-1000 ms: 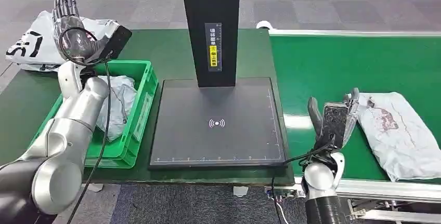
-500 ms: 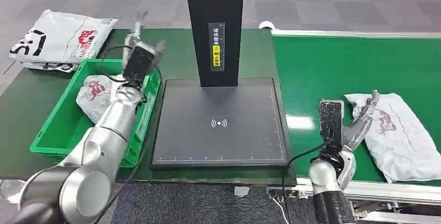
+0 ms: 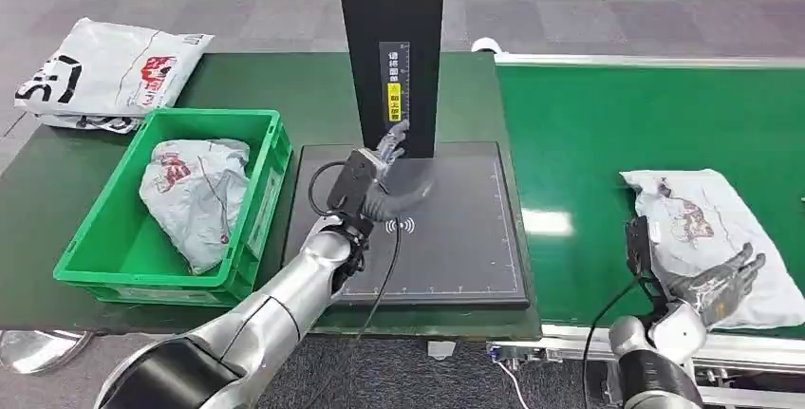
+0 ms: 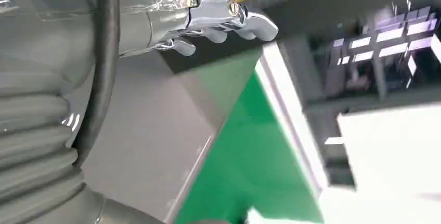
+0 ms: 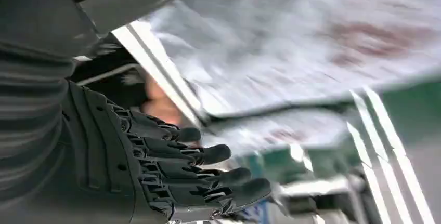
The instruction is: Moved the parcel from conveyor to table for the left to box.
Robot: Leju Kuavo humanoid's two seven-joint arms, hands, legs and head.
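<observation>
The right hand (image 3: 717,288) lies with its fingers (image 3: 745,267) spread and nothing gripped, resting on or just over the near end of the parcel (image 3: 707,229); whether they touch the wrap cannot be told. In the right wrist view the dark fingers (image 5: 208,167) are apart and bare, with the pale, blurred parcel (image 5: 322,52) just beyond them.

The parcel is a flat grey bag on the green conveyor (image 3: 608,124). Its long axis runs from the far-left corner towards the near-right, slantwise across the belt, so most of the bag lies ahead of these fingers and a little inward. The right hand is much the nearer to it.

The left hand (image 3: 384,176) hangs over the dark scanner plate (image 3: 456,267), fingers (image 3: 394,139) loosely apart and holding nothing; the left wrist view shows the silver fingers (image 4: 229,18) free. The parcel is well apart from this hand, across the belt's edge.

I judge that the coming move turns on the right fingers closing on the near end of the bag and carrying it inward to the plate on the counter (image 3: 313,86).

Beyond the left hand, the black scanner post (image 3: 391,39) rises at the plate's far edge and could obstruct a high carry. Further out stands a green crate (image 3: 261,191) with a bagged parcel (image 3: 195,191) inside, and a white bag (image 3: 109,67) lies at the counter's far corner.
</observation>
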